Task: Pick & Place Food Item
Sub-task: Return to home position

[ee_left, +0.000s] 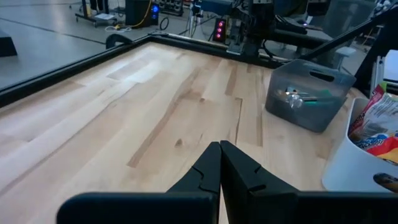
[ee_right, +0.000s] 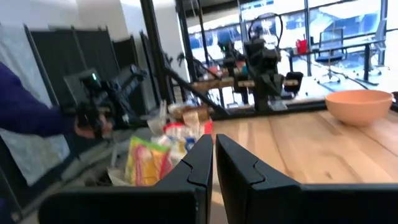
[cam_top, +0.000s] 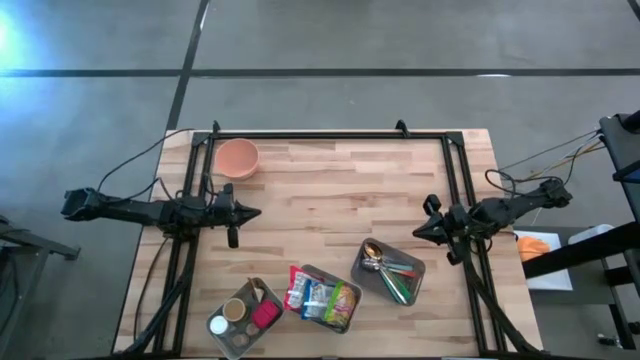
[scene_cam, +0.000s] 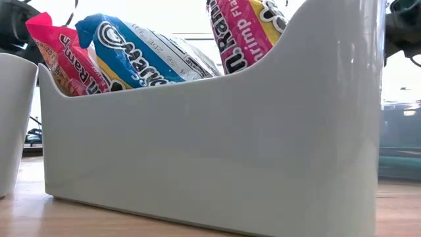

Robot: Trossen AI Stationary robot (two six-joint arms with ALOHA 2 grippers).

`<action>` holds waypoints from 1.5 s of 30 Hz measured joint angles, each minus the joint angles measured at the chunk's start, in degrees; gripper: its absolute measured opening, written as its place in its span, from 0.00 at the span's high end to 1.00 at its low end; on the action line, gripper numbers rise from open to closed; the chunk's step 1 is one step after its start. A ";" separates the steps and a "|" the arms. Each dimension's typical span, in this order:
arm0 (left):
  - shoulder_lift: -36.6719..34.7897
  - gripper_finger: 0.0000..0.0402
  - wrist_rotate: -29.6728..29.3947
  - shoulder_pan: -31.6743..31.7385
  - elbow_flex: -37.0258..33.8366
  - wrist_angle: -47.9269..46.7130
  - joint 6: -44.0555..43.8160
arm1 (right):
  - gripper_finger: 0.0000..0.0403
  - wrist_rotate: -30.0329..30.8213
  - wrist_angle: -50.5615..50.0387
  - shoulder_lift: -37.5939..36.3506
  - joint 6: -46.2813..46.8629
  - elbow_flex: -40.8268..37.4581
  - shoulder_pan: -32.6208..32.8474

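Note:
Several bright ramen packets (cam_top: 320,296) stand upright in a white bin (scene_cam: 217,151) near the table's front edge; they also show in the low view (scene_cam: 138,56) and the right wrist view (ee_right: 149,163). A salmon bowl (cam_top: 237,158) sits at the far left of the table. My left gripper (cam_top: 256,212) hovers shut at the left side, just in front of the bowl, its fingers (ee_left: 219,163) together and pointing level across the wood. My right gripper (cam_top: 416,232) hovers shut at the right side, pointing toward the table's left, its fingers (ee_right: 211,155) together.
A grey bin (cam_top: 388,270) with spoons and green utensils stands at the front right. A white tray (cam_top: 243,318) with small jars stands at the front left. A black frame (cam_top: 330,137) runs along the table's far and side edges. A person's sleeve (ee_right: 28,109) shows beyond the table.

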 joint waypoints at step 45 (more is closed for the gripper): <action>-0.09 0.98 0.01 0.00 -0.13 -2.05 -2.74 | 0.95 0.07 -4.00 0.02 -2.59 0.02 0.02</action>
